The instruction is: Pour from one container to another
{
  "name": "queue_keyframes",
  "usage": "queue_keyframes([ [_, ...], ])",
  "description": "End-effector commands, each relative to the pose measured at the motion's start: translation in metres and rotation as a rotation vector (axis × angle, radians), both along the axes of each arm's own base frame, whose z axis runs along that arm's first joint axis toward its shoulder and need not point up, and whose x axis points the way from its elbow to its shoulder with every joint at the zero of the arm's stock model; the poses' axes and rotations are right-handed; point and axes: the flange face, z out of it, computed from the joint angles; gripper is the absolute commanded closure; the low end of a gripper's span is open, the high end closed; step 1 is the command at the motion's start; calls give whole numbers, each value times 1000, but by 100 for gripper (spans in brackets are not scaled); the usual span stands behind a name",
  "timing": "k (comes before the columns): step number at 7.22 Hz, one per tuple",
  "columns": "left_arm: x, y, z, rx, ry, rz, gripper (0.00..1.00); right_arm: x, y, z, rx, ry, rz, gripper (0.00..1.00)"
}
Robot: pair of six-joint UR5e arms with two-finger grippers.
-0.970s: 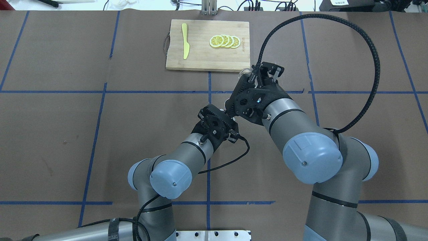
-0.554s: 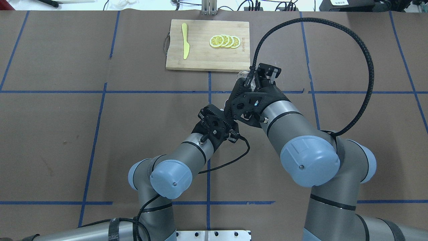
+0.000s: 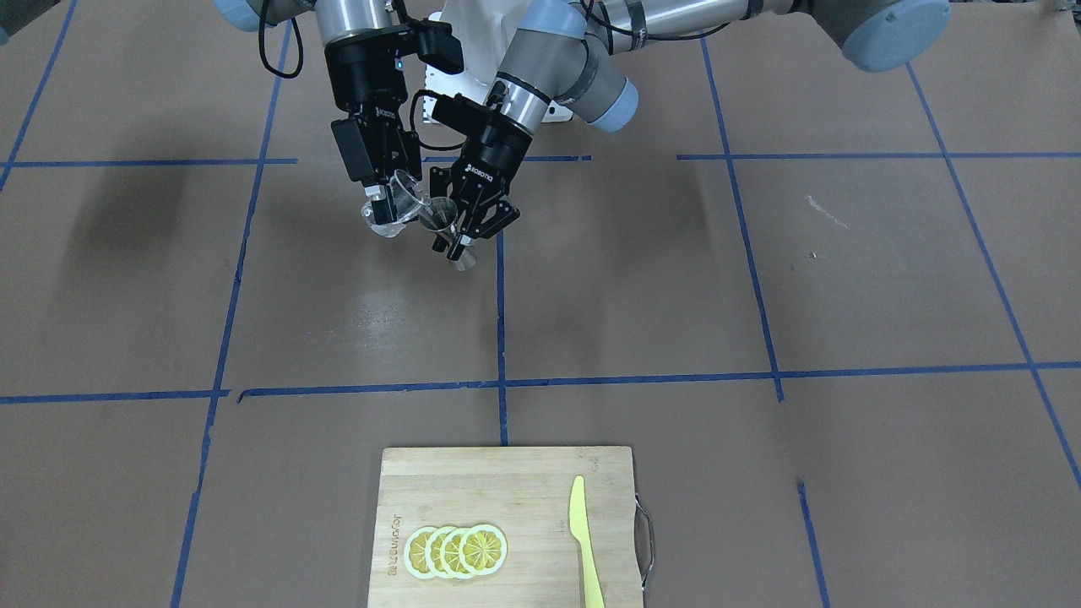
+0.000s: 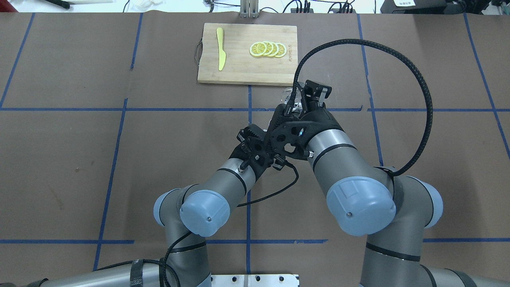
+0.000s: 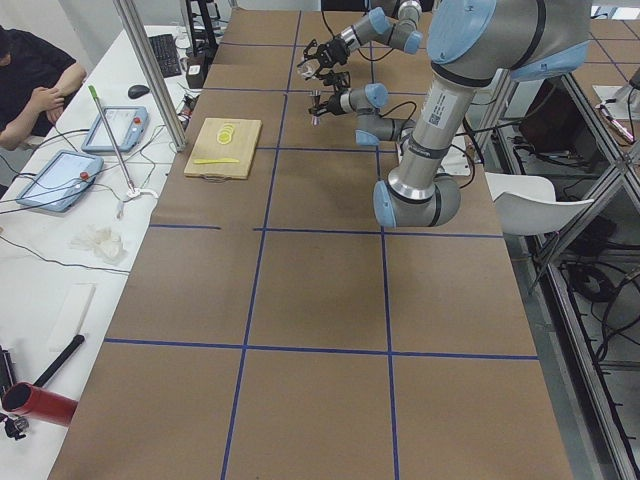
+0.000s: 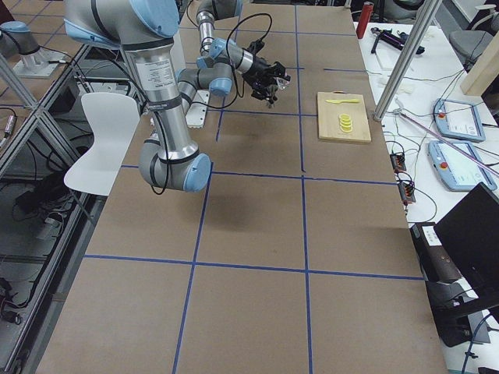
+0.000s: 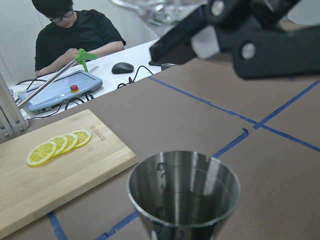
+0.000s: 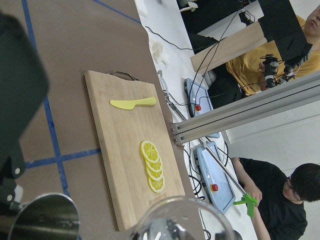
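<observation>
The clear glass cup (image 3: 404,199) hangs above the table, tilted, its mouth toward the metal jigger (image 3: 442,221) and its rim just beside the jigger's top. My right gripper (image 3: 384,208) is shut on the cup. My left gripper (image 3: 456,235) is shut on the jigger at its waist and holds it upright. In the left wrist view the jigger's open mouth (image 7: 184,194) fills the lower middle, with the cup (image 7: 159,9) at the top edge. From overhead the cup (image 4: 287,95) peeks out beside the right wrist, which covers the jigger. I cannot tell whether anything is flowing.
A wooden cutting board (image 4: 239,67) lies at the table's far side with lemon slices (image 4: 267,49) and a yellow knife (image 4: 220,48) on it. A black cable (image 4: 414,79) loops off the right wrist. Operators sit past the far edge.
The right wrist has shifted slightly left and toward the robot, still overlapping the left gripper from overhead, with the cup about where it was. The left arm has stayed still.
</observation>
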Motion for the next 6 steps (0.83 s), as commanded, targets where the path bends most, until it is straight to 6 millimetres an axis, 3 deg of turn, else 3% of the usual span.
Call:
queue_keyframes([
  [1,0,0,0,0,-1,0,100,-8,10,-7,29,59,25,100],
  [6,0,0,-1,1,0,0,100,-12,14,-6,66,134,38,100],
])
